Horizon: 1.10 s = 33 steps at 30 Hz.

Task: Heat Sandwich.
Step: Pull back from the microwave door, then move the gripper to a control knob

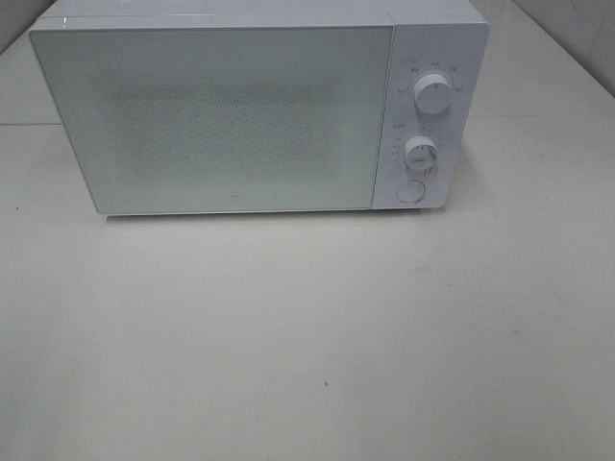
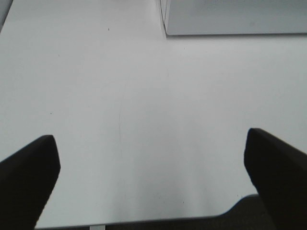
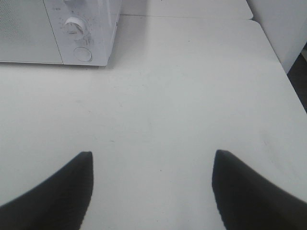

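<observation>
The left gripper (image 2: 151, 141) hovers over the flat white tabletop (image 1: 307, 346), its dark jaws spread wide with nothing between them. The right gripper (image 3: 152, 154) hovers likewise, jaws well apart and empty, near the control end of the white box-shaped microwave oven (image 1: 259, 110). The sandwich shows in no view, so where it lies cannot be told. The oven's pale door (image 1: 144, 173) is closed. Two round white dials (image 1: 434, 96) and a round button (image 1: 410, 191) sit beside it.

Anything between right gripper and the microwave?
Nothing. The right wrist view shows only bare white table between the right gripper and the microwave; the gripper is open and empty.
</observation>
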Each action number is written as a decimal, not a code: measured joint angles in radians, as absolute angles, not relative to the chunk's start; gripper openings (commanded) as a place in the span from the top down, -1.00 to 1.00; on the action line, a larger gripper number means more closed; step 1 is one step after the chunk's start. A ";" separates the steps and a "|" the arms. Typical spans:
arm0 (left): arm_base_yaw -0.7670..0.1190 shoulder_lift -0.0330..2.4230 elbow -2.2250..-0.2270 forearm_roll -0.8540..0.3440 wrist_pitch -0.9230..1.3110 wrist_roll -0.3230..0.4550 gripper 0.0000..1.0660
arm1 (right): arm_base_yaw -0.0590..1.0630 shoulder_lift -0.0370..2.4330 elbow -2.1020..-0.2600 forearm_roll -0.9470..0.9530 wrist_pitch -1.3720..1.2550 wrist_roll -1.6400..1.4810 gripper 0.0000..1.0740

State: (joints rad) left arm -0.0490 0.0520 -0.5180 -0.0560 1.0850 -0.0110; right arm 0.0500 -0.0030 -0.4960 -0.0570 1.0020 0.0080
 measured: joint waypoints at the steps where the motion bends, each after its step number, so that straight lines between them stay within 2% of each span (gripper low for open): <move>1: -0.049 0.030 -0.518 -0.057 1.085 -0.011 -0.91 | 0.050 -0.003 -0.496 -0.057 1.002 0.008 -0.27; 33: -0.049 -0.004 -0.518 -0.059 1.083 -0.011 -0.89 | 0.050 -0.003 -0.496 -0.057 1.002 0.008 -0.27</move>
